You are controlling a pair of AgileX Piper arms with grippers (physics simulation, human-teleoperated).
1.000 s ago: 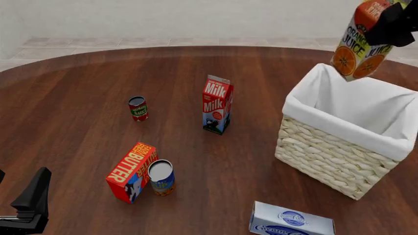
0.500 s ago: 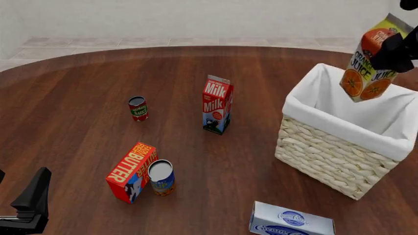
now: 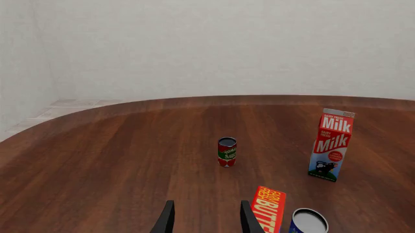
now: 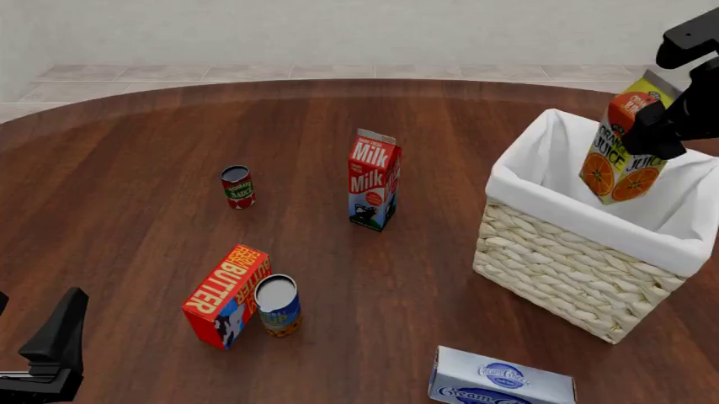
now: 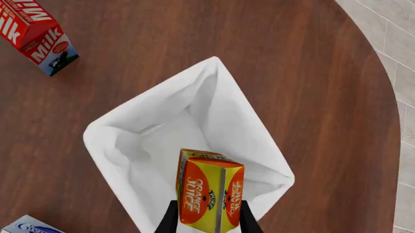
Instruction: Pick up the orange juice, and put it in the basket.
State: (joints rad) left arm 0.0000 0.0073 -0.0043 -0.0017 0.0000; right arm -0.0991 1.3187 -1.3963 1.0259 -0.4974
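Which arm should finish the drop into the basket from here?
The right. Its tool is shut on the orange juice, which hangs tilted over the basket opening. The left tool is open and empty, near the butter box, far from the basket.

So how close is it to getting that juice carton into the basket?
Nearly there. Done: the orange juice is off the table, clamped in the right gripper. In hand: it hangs tilted over the basket, its lower end already below the white liner's rim. Left: letting go so it rests inside. The left gripper sits idle and open near the butter box.
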